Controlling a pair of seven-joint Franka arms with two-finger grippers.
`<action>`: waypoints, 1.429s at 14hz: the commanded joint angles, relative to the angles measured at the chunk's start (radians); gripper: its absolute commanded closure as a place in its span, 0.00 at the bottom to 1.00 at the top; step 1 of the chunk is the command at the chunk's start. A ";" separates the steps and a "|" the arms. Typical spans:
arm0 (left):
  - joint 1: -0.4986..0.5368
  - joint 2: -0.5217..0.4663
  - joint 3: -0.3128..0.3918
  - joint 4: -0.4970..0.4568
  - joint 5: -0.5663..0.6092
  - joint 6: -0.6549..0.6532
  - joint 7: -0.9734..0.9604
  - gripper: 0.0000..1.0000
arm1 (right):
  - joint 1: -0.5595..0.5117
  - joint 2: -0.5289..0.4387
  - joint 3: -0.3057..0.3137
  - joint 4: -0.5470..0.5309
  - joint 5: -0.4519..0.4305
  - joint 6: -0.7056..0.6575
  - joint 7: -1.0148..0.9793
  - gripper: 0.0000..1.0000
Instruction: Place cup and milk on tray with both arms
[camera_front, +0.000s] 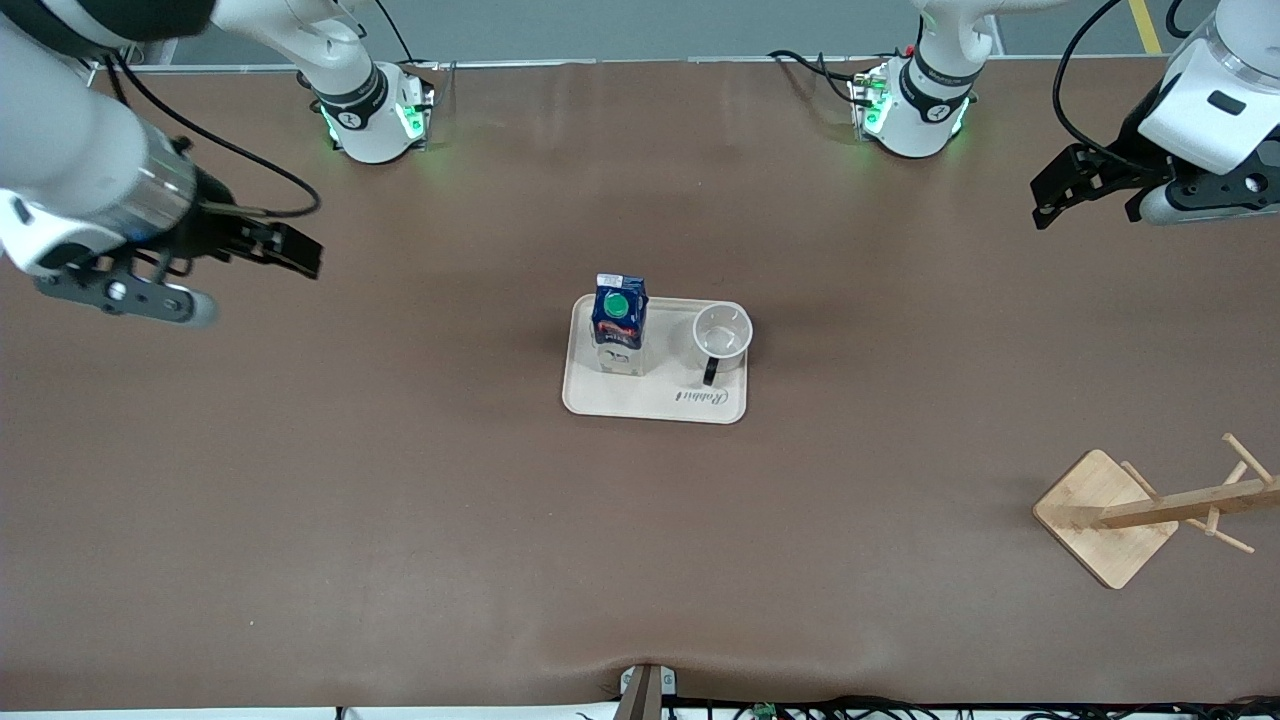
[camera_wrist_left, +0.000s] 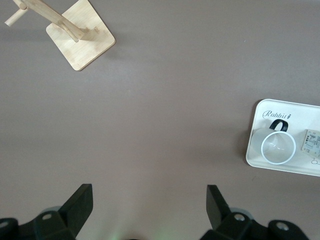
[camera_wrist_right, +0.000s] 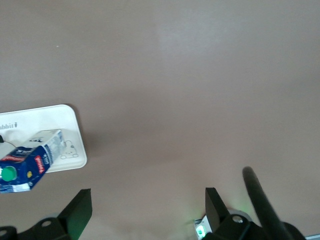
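Observation:
The cream tray (camera_front: 640, 406) lies at the middle of the table. The milk carton (camera_front: 620, 322) stands upright on it, toward the right arm's end. The white cup (camera_front: 722, 334) stands on it beside the carton, its black handle pointing toward the front camera. My left gripper (camera_front: 1085, 190) is open and empty, up in the air over bare table at the left arm's end. My right gripper (camera_front: 290, 250) is open and empty over bare table at the right arm's end. The left wrist view shows the cup (camera_wrist_left: 277, 146) on the tray (camera_wrist_left: 260, 112). The right wrist view shows the carton (camera_wrist_right: 27, 162) on the tray (camera_wrist_right: 67, 120).
A wooden mug rack with a square base (camera_front: 1105, 515) stands near the front camera at the left arm's end; it also shows in the left wrist view (camera_wrist_left: 80, 40). The arm bases (camera_front: 375, 115) (camera_front: 915, 110) glow green along the table's edge by the robots.

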 joint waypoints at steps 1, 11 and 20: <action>0.018 -0.023 -0.018 -0.015 -0.018 0.003 0.021 0.00 | -0.054 -0.137 0.014 -0.160 -0.034 0.050 -0.103 0.00; 0.024 -0.018 -0.044 -0.005 -0.018 -0.007 0.021 0.00 | -0.248 -0.171 0.014 -0.165 -0.060 0.047 -0.501 0.00; 0.019 -0.009 -0.046 0.005 -0.017 -0.019 0.017 0.00 | -0.298 -0.156 0.010 -0.105 -0.063 0.037 -0.509 0.00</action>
